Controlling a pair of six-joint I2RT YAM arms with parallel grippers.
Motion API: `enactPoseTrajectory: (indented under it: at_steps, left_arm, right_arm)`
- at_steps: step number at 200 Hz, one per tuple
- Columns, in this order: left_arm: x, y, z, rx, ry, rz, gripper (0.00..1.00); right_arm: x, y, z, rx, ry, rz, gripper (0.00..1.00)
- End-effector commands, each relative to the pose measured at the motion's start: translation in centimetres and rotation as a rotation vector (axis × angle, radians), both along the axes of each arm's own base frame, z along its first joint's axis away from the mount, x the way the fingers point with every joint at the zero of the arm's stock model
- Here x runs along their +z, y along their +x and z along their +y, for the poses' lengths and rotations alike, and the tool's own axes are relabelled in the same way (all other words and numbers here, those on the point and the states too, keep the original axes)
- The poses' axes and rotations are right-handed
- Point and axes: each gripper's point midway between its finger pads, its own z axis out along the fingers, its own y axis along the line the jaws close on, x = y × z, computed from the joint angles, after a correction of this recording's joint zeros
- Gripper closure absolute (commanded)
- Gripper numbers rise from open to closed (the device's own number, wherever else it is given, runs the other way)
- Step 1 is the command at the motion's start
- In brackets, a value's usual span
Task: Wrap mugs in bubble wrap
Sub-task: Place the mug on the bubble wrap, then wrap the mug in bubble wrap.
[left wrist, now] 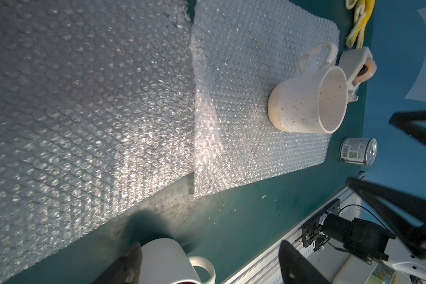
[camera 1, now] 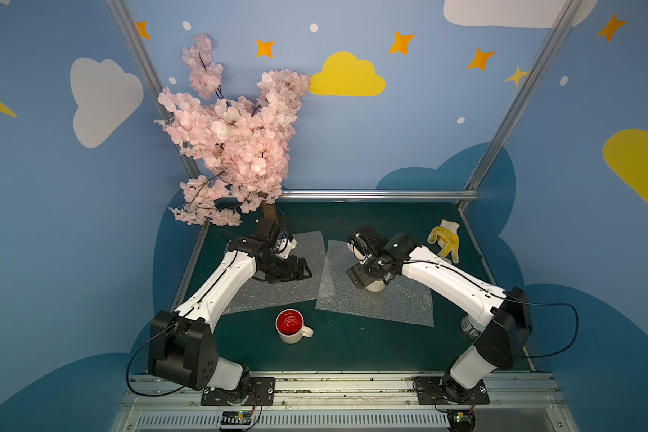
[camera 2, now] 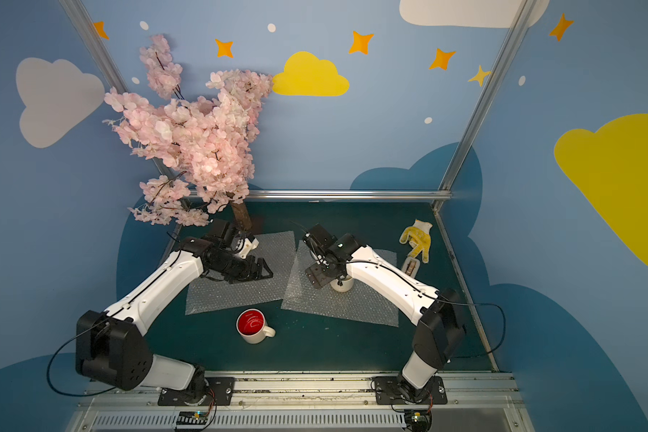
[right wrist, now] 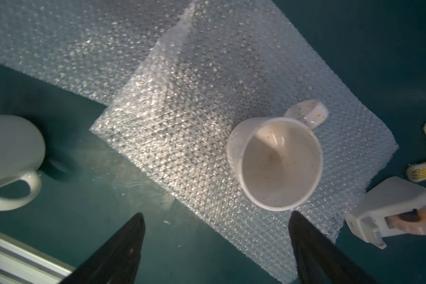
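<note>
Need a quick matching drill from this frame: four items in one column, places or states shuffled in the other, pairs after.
Items:
1. speckled mug
2. red-inside mug
3. glove
4. right gripper

Places or states:
a. on bare green table, off both sheets
b. far right of the table, beyond the wrap
c. upright on the right bubble wrap sheet
d. open, holding nothing

Pairs: 1-c, 2-a, 3-b, 4-d
</note>
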Motion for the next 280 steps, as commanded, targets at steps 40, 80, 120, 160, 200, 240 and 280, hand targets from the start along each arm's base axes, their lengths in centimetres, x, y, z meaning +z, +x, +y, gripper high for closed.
enactPoseTrajectory:
  at_steps: [40, 80, 120, 160, 200, 240, 280]
  left_arm:
    - [1.2, -0.8, 3.1, 0.104, 0.008, 0.014, 0.14]
    - [0.7, -1.5, 4.2, 0.136, 0.037, 0.038, 0.14]
    - [0.8, -1.9, 4.6, 0.142, 0.034, 0.033, 0.14]
    - [1.0, -2.1, 4.6, 0.139, 0.027, 0.028, 0.15]
    - [0.8, -2.3, 4.5, 0.137, 0.026, 0.036, 0.15]
    - [1.1, -2.1, 4.4, 0.138, 0.014, 0.032, 0.15]
    - [0.9, -2.4, 4.1, 0.129, 0.007, 0.043, 0.15]
  right_arm:
    - [-4.2, -3.8, 7.5, 0.169, 0.047, 0.099, 0.16]
    - [-7.4, -4.5, 11.2, 0.201, 0.149, 0.183, 0.17]
    - [-11.1, -3.9, 12.5, 0.177, 0.132, 0.202, 0.18]
    - [-14.2, -3.2, 12.0, 0.107, 0.059, 0.215, 0.24]
    - [-15.1, -3.0, 11.0, 0.051, 0.055, 0.191, 0.41]
    - [-14.3, -2.7, 10.5, 0.032, 0.070, 0.170, 0.67]
    - [-14.0, -2.5, 10.1, 0.021, 0.090, 0.198, 0.33]
